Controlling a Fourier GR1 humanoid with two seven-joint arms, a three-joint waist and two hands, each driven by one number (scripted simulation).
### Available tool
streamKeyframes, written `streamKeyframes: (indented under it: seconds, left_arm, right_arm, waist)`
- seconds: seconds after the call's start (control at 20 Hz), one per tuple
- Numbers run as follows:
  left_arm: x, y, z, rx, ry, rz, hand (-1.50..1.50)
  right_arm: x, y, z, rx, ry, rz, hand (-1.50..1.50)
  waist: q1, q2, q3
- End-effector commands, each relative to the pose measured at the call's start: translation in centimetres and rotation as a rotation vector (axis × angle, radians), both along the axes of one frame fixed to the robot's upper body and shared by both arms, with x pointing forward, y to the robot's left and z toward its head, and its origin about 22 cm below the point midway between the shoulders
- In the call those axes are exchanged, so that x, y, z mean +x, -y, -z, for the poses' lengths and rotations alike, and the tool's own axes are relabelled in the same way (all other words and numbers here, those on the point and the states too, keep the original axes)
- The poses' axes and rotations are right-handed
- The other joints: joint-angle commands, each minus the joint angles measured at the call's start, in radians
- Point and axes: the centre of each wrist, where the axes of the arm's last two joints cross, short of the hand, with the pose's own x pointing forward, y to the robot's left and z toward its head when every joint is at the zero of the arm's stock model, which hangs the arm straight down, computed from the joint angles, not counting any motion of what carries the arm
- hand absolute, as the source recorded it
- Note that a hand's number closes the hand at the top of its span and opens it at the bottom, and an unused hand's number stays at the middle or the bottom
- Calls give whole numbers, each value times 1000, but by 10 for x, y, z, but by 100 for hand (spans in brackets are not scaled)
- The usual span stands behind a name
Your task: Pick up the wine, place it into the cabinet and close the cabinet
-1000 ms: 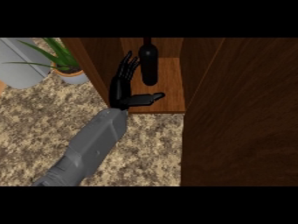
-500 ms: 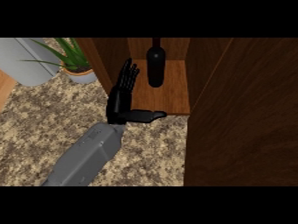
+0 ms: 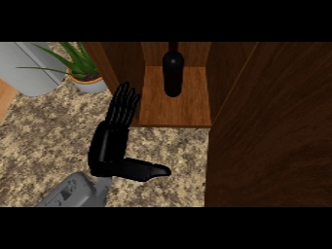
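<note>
We judge the placing done: the open cabinet at the desk's far edge holds the wine upright on its shelf. Our robot hand, fingers straight and spread, holds nothing; closing remains.

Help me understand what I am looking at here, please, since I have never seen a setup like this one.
You are looking steeply down from a humanoid robot's head at a speckled kitchen counter. The grey forearm ends in a black left hand, fingers straight, thumb out sideways, holding nothing. The dark wine bottle stands on the shelf of the wooden cabinet. The large dark brown panel at the right is the open cabinet door. A potted plant and a grey object stand at the back left. The right hand is out of sight.
</note>
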Motion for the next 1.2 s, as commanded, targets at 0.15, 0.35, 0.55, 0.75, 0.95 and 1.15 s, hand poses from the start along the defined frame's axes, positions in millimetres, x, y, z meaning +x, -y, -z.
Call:
streamKeyframes:
  seconds: [0.15,0.35,0.55,0.75,0.95,1.15]
  left_arm:
    - [-51,5,-36,-49,-4,1,-150]
    - [-71,-46,-33,-31,21,-28,-150]
    - [-85,-48,-39,-12,19,-99,-150]
    - [-116,-76,-48,8,17,-138,-150]
    - [-125,-93,-54,15,11,-190,-150]
    - [-135,-117,-46,-9,31,-203,-150]
  right_arm:
    - [3,13,6,-54,9,-30,-150]
    - [-7,3,5,-169,-1,-102,150]
    - [-14,-1,-4,-281,-38,-296,150]
    - [-24,-8,-1,-272,-62,-360,150]
    - [-41,-29,-6,-222,-155,-465,150]
    - [-55,-56,-18,-187,-117,-539,150]
  waist:
    - [-14,5,0]
    - [-9,4,0]
    - [-4,1,0]
    - [1,1,-1]
    - [1,2,-2]
    - [0,1,-3]
